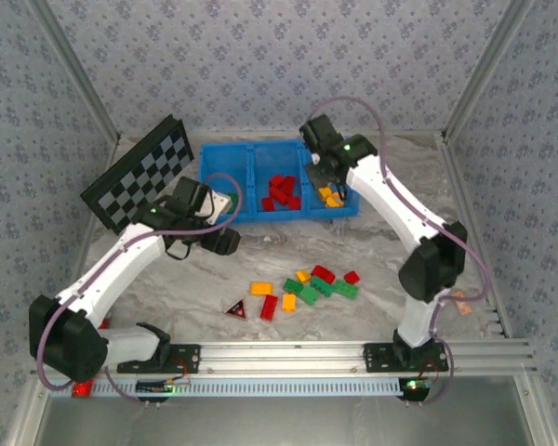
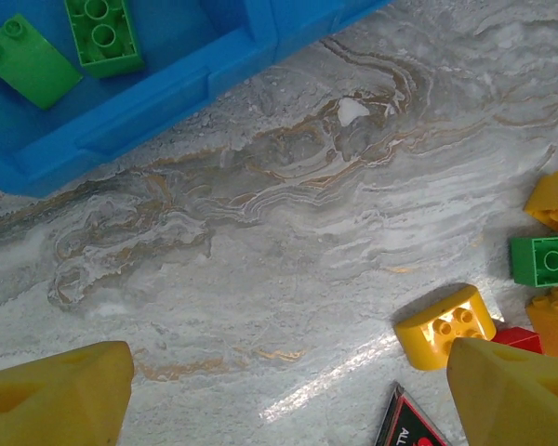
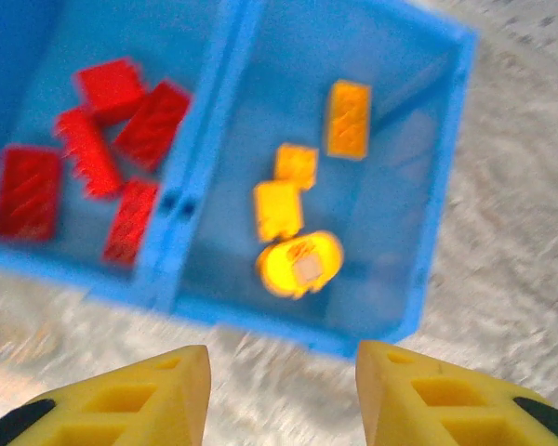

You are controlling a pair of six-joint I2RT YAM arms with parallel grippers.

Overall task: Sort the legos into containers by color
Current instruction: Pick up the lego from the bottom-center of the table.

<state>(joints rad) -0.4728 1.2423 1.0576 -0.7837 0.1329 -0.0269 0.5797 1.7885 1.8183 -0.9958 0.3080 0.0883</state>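
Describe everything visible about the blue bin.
The blue bin looks like glossy bright plastic: rectangular, open-topped, two inner walls dividing it into three side-by-side compartments. It sits flat on the marbled table, at the far side. Green bricks lie in its left compartment, red bricks in the middle, orange-yellow bricks in the right. The right gripper hovers above, not touching it.

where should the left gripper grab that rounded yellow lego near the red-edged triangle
Grip the rounded yellow lego from above, studs up, left gripper closing on its two straighter long sides; the curved end would likely slip. The table is bare to its upper left, but a red brick crowds its right end and the triangle lies just below.
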